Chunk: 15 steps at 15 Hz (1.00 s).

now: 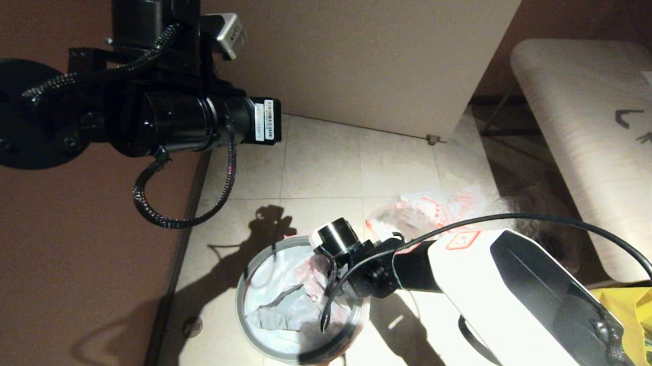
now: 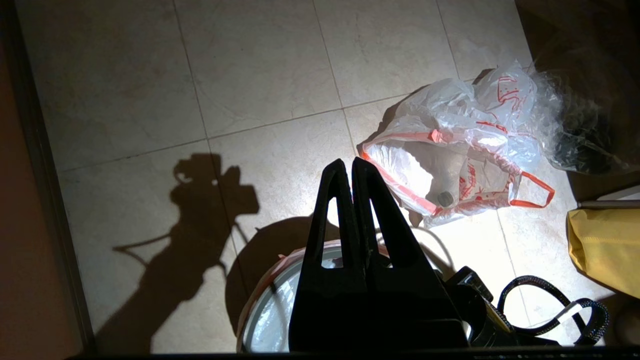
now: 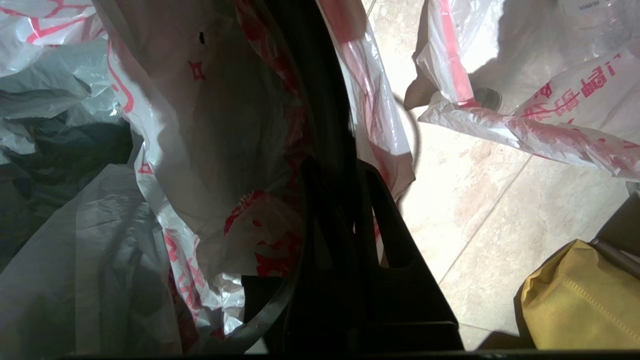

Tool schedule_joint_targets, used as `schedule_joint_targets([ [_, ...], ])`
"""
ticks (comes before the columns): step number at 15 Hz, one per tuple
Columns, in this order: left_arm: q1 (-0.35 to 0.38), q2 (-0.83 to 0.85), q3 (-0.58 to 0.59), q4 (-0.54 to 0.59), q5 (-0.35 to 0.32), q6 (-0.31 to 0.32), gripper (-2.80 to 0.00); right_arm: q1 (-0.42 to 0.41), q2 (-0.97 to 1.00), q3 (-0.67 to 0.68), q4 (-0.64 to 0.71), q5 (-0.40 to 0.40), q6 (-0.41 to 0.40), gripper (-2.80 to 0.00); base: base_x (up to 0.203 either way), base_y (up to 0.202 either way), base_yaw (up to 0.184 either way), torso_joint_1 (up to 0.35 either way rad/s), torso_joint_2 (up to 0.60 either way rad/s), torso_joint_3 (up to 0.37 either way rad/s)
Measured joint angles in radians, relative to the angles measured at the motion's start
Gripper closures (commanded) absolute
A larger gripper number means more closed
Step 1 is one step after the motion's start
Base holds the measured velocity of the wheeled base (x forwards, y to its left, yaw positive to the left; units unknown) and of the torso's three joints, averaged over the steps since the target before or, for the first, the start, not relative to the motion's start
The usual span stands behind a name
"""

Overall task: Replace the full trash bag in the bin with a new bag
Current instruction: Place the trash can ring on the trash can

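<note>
The head view looks down from high over the bin (image 1: 297, 304), both wrist views closer above its rim, all sharing the tiled floor (image 2: 260, 75)

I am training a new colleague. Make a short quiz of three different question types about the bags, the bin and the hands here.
1. True or false: the full trash bag lies on the floor, outside the bin.
2. The right hand is at: A) the bin rim, B) the yellow bag, C) the bench.
3. Fill in: the left hand is ___ (open/shut).

Key: 1 true; 2 A; 3 shut.
</note>
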Motion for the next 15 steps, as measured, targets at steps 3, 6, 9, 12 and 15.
schedule_joint_targets([
  [3, 0.000, 0.000, 0.000, 0.000, 0.000, 0.000, 0.00, 0.000, 0.010, -0.003, -0.014, 0.001, -0.003, 0.00, 0.000, 0.000, 0.000, 0.000, 0.00, 0.000],
  [6, 0.000, 0.000, 0.000, 0.000, 0.000, 0.000, 0.00, 0.001, 0.021, -0.005, -0.018, 0.001, -0.003, -1.55, 0.000, 0.000, 0.000, 0.000, 0.00, 0.000],
  [9, 0.000, 0.001, 0.000, 0.000, 0.000, 0.001, 0.00, 0.003, 0.033, 0.001, -0.018, 0.004, -0.002, -2.80, 0.000, 0.000, 0.000, 0.000, 0.00, 0.000],
  [12, 0.002, 0.000, 0.000, 0.000, 0.001, 0.000, 0.00, 0.012, 0.007, 0.016, -0.023, -0.004, 0.003, -2.80, 0.000, 0.000, 0.000, 0.000, 0.00, 0.000],
  [15, 0.004, -0.008, 0.002, 0.002, 0.013, -0.003, 0.00, 0.031, -0.084, 0.101, -0.023, -0.001, 0.009, -2.80, 0.000, 0.000, 0.000, 0.000, 0.00, 0.000],
])
